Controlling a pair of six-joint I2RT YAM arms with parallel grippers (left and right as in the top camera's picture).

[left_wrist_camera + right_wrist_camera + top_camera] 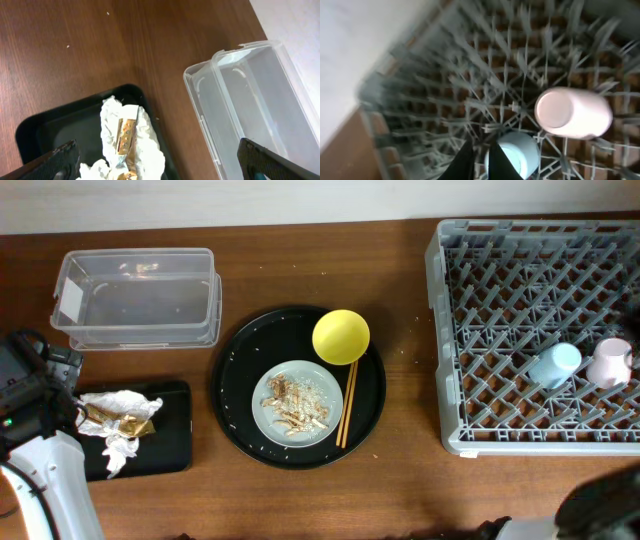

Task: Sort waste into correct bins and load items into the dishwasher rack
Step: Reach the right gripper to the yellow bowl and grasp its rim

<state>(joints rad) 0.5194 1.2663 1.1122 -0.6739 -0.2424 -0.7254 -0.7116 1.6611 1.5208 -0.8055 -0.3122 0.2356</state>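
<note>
The crumpled white napkin (120, 448) and brown-gold wrapper (117, 417) lie in the shallow black tray (170, 435). My left gripper (160, 167) hangs open and empty high above the table, to one side of the napkin (145, 145) and wrapper (125, 134). The clear tub (135, 295) stands empty behind the tray. The yellow bowl (340, 336), the grey plate (270, 395) with food scraps (295, 405) and the chopsticks (347, 402) sit on the round black tray. The blue cup (555, 364) and pink cup (609, 362) lie in the dishwasher rack (500, 280). My right gripper (481, 150) is shut and empty above the rack, near the blue cup (520, 152).
The round black tray (232, 370) lies mid-table between the bins and the rack. The left arm's body (30, 420) is at the table's left edge beside the black tray. The right wrist view is blurred. The pink cup (572, 114) lies beside the blue one.
</note>
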